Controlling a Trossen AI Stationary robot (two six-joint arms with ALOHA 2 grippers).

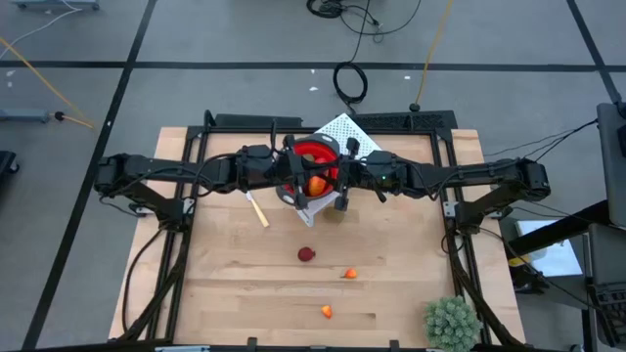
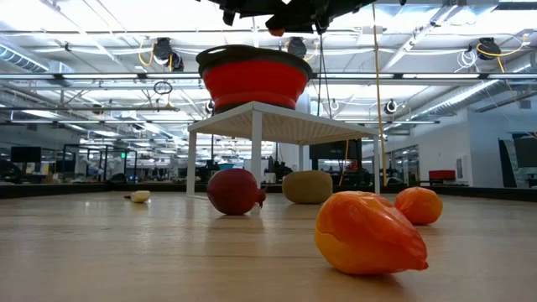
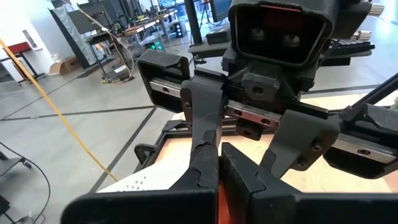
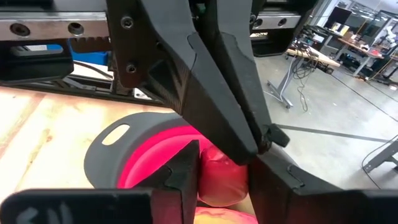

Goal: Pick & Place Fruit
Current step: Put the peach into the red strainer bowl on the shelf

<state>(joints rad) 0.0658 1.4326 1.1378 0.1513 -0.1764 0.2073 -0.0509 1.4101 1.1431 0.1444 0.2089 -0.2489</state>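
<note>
Right hand (image 4: pixel 221 171) hangs over the red bowl (image 1: pixel 315 156), fingers (image 4: pixel 183 174) part open; left hand (image 3: pixel 219 165) meets it there from the other side, fingers (image 3: pixel 205 168) fully closed, nothing seen between them. The bowl sits on a small white stand (image 2: pixel 256 117) mid-surface with an orange piece (image 1: pixel 317 184) inside. Loose fruit on the wooden surface (image 1: pixel 235 284): dark red ball (image 1: pixel 306 254), two orange pieces (image 1: pixel 350 274) (image 1: pixel 327 312), olive-brown oval (image 2: pixel 307 186); cream-handled knife (image 1: pixel 257 209) beside the stand, spiky green plant ball (image 1: pixel 451 323) at the near right corner.
</note>
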